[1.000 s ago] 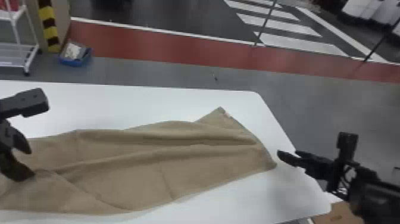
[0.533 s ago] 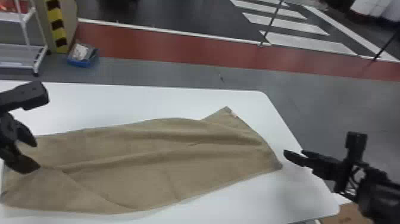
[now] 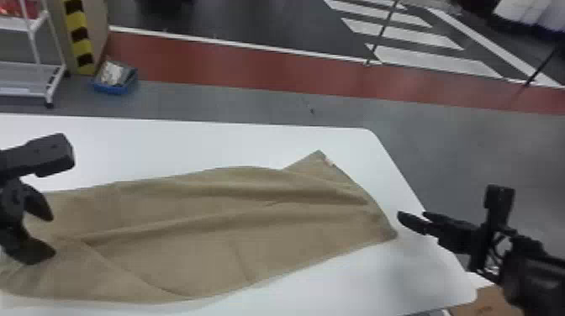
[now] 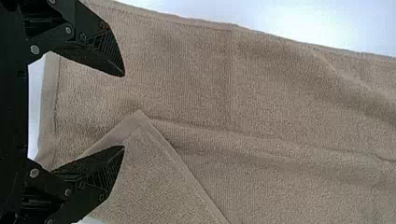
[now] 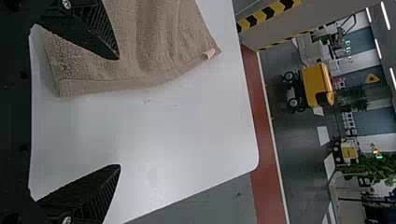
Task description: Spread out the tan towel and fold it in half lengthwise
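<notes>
In the head view, I see the tan towel [image 3: 252, 218] lying lengthwise across the white bench [image 3: 168, 143], wrinkled by long ridges, with a far corner sticking out beside its right end. My left end effector [image 3: 52, 236] is over the towel's left end, its two fingers parted. My right end effector [image 3: 411, 215] is just beyond the right end, near the bench's edge. On the floor past the bench, a blue bin [image 3: 113, 86] sits near a white wheeled rack [image 3: 25, 75].

In the left wrist view, I have the left end effector [image 4: 123, 111] open above the terry cloth; a hemmed corner is turned over near the fingertips.

In the right wrist view, the right end effector [image 5: 118, 112] is spread wide open. The towel's end shows a small pale tag [image 5: 208, 53] at one corner, and a yellow vehicle [image 5: 317, 84] stands in the background.
</notes>
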